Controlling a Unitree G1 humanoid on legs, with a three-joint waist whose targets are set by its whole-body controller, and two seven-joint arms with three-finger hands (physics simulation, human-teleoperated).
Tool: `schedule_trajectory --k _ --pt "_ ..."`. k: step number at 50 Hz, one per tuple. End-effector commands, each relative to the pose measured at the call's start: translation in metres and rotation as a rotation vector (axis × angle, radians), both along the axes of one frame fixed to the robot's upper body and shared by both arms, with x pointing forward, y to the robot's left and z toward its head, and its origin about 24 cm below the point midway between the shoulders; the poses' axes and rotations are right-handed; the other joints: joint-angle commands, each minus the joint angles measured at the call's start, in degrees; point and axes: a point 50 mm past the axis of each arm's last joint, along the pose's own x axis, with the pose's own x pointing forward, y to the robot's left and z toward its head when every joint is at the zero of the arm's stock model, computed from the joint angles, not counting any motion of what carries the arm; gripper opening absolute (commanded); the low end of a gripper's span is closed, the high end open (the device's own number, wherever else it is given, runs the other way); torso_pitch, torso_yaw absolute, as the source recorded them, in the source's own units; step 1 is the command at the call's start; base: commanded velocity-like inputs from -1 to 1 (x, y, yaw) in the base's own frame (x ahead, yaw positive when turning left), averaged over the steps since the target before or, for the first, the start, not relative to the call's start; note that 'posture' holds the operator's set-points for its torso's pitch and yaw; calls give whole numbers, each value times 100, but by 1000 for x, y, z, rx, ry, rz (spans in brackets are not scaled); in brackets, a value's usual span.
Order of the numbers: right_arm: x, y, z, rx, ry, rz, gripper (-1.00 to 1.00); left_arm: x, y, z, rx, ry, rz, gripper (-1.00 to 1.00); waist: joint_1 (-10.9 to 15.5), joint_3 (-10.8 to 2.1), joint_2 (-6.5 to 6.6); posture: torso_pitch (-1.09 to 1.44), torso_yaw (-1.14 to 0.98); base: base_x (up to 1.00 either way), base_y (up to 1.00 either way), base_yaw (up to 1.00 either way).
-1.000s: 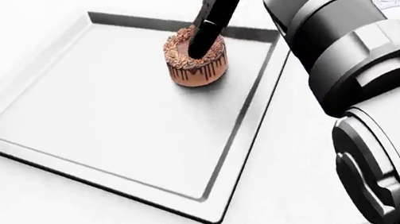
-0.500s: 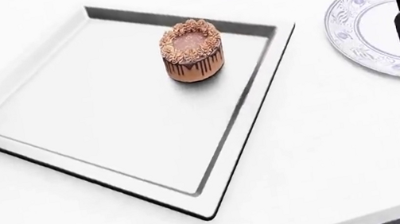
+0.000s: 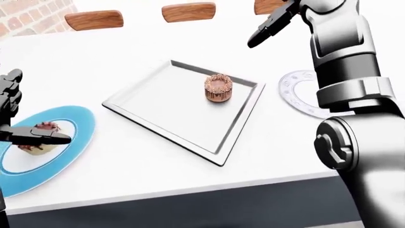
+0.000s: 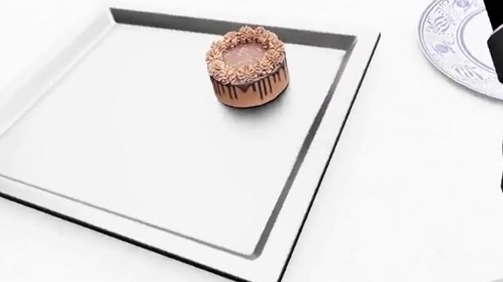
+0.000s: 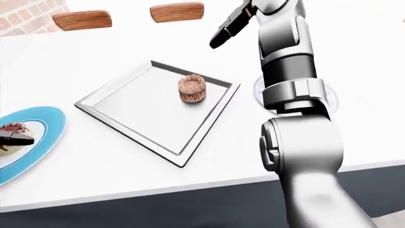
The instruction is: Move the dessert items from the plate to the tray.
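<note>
A round chocolate cake (image 4: 246, 66) stands upright on the silver square tray (image 4: 109, 133), near its upper right rim. High over the table, up and to the right of the tray, my right hand (image 3: 256, 38) hangs open and holds nothing. At the far left lies a blue plate (image 3: 82, 126) carrying a small pale dessert with a red topping (image 3: 39, 129). My left hand (image 3: 38, 138) is at that dessert, one straight black finger (image 3: 53, 139) lying across it. Its other fingers are cut off by the view's left edge.
A white patterned plate (image 3: 292, 91) lies to the right of the tray, partly behind my right arm (image 3: 345, 61). Wooden chair backs (image 3: 93, 19) line the top. The white table's edge (image 3: 190, 190) runs along the bottom.
My right hand has let go of the chocolate cake and risen out of the head view. The cake stays on the tray. The picture has shifted slightly.
</note>
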Motion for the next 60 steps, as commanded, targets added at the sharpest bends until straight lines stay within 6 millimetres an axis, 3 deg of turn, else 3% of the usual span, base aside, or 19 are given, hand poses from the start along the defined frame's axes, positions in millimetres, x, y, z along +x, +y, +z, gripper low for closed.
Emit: schedule_trajectory --k 1,19,38,39,44,45,49,53,60 --pt "-10 4 26 -4 -105 18 100 -3 0 20 68 -68 -2 100 -4 -165 41 0 0 0 0 0" --pt "-12 6 28 -7 -106 20 100 -16 28 2 83 18 73 100 -5 -140 89 0 0 0 0 0" --pt "-12 3 22 7 -99 17 100 -1 32 -13 49 55 77 99 -12 -176 98 0 0 0 0 0" --pt "-12 3 21 6 -99 17 100 -1 32 -14 50 58 77 89 -13 -178 101 0 0 0 0 0" --pt "-13 3 21 9 -99 16 100 1 30 -17 47 72 66 88 -17 -182 115 0 0 0 0 0" --pt "-13 2 22 12 -100 16 100 1 29 -18 47 74 66 53 -17 -182 116 0 0 0 0 0" --pt "-13 0 20 13 -98 15 100 -2 31 -20 45 83 70 49 -13 -184 122 0 0 0 0 0" --pt "-13 1 20 15 -100 16 100 -3 32 -23 43 91 73 29 -12 -187 124 0 0 0 0 0" --pt "-13 -2 20 17 -99 17 100 -1 30 -25 46 99 73 26 -16 -188 136 0 0 0 0 0"
